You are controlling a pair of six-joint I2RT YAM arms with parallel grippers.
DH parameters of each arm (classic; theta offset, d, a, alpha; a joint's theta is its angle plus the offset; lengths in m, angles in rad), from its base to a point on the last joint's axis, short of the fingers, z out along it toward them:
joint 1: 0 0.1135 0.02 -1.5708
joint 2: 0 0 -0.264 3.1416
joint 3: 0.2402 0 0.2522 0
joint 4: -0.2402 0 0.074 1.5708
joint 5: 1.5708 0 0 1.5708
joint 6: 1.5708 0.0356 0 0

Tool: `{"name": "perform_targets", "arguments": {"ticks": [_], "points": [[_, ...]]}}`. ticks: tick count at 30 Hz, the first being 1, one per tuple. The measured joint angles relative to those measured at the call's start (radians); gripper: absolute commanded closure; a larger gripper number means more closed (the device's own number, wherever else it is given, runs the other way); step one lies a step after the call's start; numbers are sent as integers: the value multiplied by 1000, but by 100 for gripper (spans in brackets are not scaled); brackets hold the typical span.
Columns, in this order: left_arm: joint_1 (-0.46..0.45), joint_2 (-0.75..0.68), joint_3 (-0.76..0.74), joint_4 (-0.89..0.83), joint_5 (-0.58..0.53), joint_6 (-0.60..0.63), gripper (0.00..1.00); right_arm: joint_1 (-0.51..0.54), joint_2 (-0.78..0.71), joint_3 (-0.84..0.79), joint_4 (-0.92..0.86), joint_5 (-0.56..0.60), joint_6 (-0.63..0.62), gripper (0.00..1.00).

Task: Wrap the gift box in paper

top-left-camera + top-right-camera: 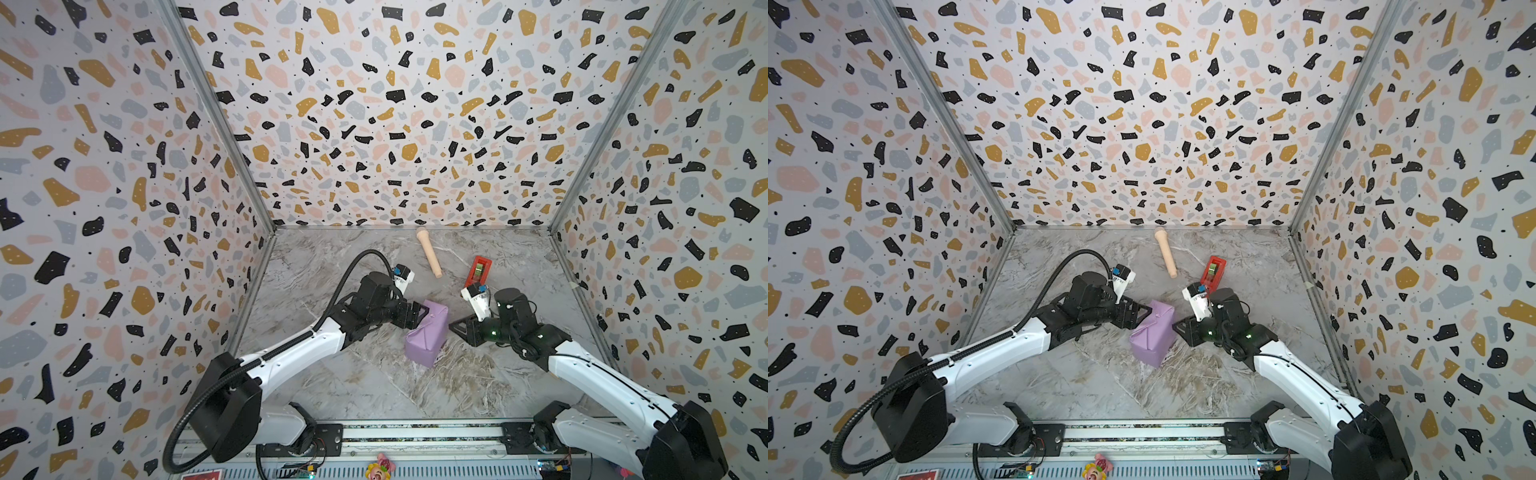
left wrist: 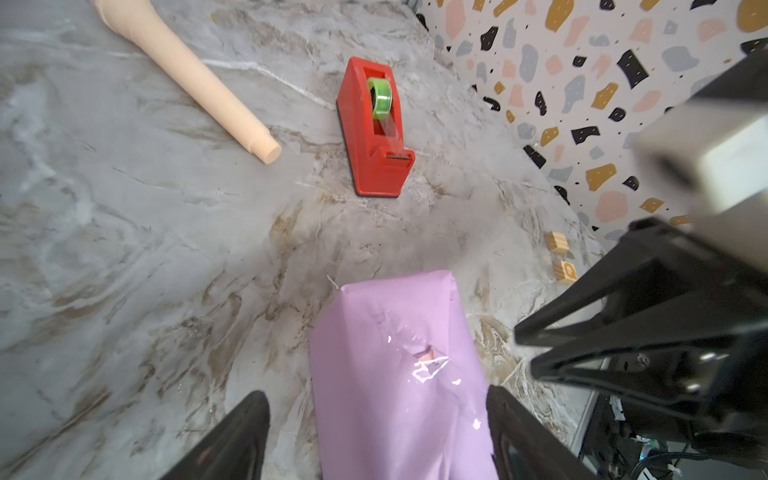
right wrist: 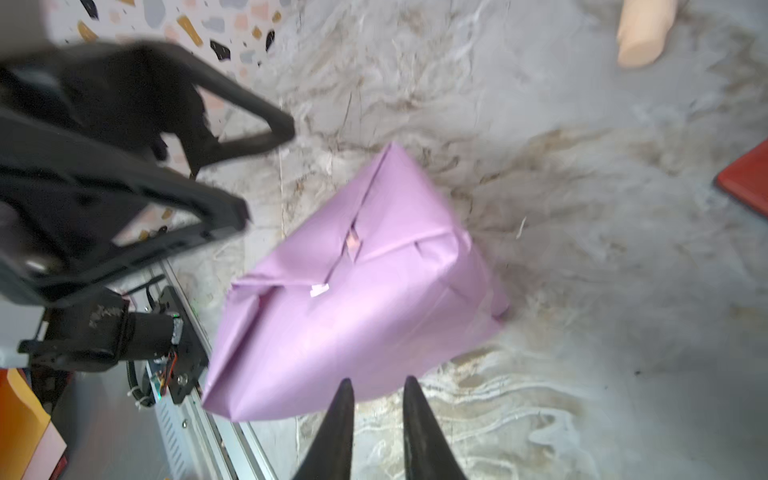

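The paper (image 1: 428,332) (image 1: 1152,334) is folded lilac side out into a parcel lying mid-table. The gift box is hidden inside it. Folded seams meet on its upper face (image 3: 353,299), where a small pink patch shows. Shiny clear tape (image 2: 428,365) lies over that seam. My left gripper (image 1: 417,313) (image 1: 1136,313) (image 2: 376,392) is open at the parcel's left end, one finger on each side of it, with a gap on one side. My right gripper (image 1: 455,328) (image 1: 1179,326) (image 3: 376,380) hovers just off the parcel's right edge, jaws slightly apart, nothing between them.
A red tape dispenser (image 1: 480,270) (image 2: 374,129) stands behind the right gripper. A beige toy microphone (image 1: 429,255) (image 2: 187,70) lies near the back wall. Two small wooden blocks (image 2: 561,257) sit by the right wall. Patterned walls enclose three sides of the marble table (image 1: 353,382).
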Motion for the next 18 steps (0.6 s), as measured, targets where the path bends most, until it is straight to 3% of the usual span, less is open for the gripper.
{"name": "perform_targets", "arguments": {"ticks": [7, 18], "points": [[84, -140, -32, -7, -32, -3, 19, 92, 61, -8, 41, 15, 38, 79], [232, -295, -193, -29, -87, -77, 19, 167, 323, 208, 133, 30, 68, 78]]}}
